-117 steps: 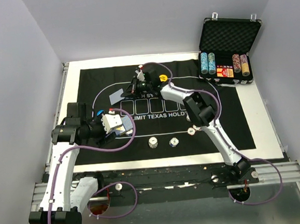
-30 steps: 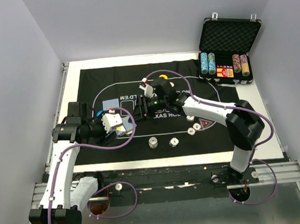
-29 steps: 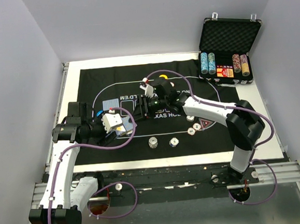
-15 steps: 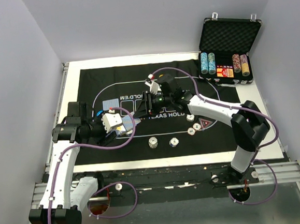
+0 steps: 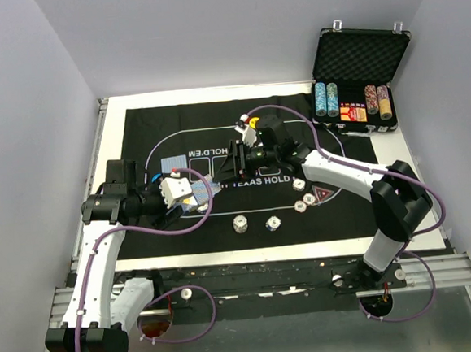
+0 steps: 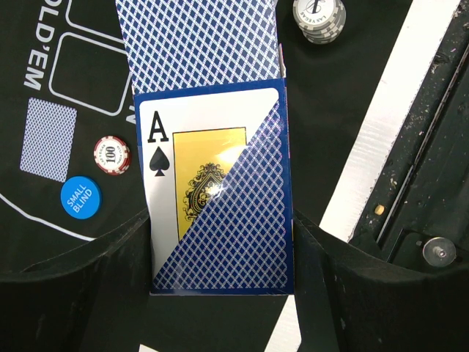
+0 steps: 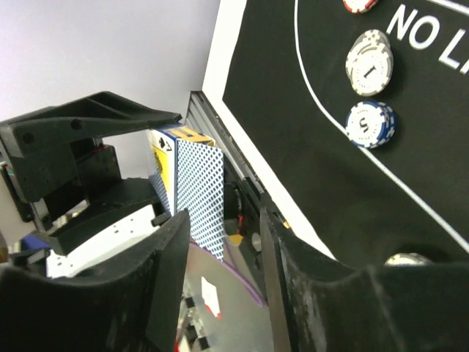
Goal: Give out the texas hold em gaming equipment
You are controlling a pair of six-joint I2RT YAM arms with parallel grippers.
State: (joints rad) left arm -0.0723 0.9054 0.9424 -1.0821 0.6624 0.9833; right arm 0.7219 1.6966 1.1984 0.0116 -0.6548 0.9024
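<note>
Nearest, a speckled chip stack [image 5: 240, 223] and a second stack [image 5: 272, 221] sit just inside the near edge of the black felt mat [image 5: 361, 211]. A cluster of chips [image 5: 303, 201] lies to their right, its markings too small to be read from above. Over the mat's left part, the left end effector [image 6: 220, 242] is clenched on the deck box [image 6: 220, 213], whose ace-of-spades face is turned to the wrist camera. Blue-backed cards [image 6: 198, 51] stick out of the box and are cut off by the frame's top. Below, on the mat, a face-down card [image 6: 47, 139], a red chip [image 6: 111, 155] and a blue small-blind disc [image 6: 80, 198] are seen. Toward the mat's centre, the right end effector [image 7: 222, 224] is pointed at the box with its jaws apart. Whether a card is touched cannot be made out. A yellow button disc [image 5: 253, 122] is partly hidden behind that arm. Beyond the mat's far right corner, chip rows [image 5: 326, 99] are held in an open case [image 5: 360, 52].
</note>
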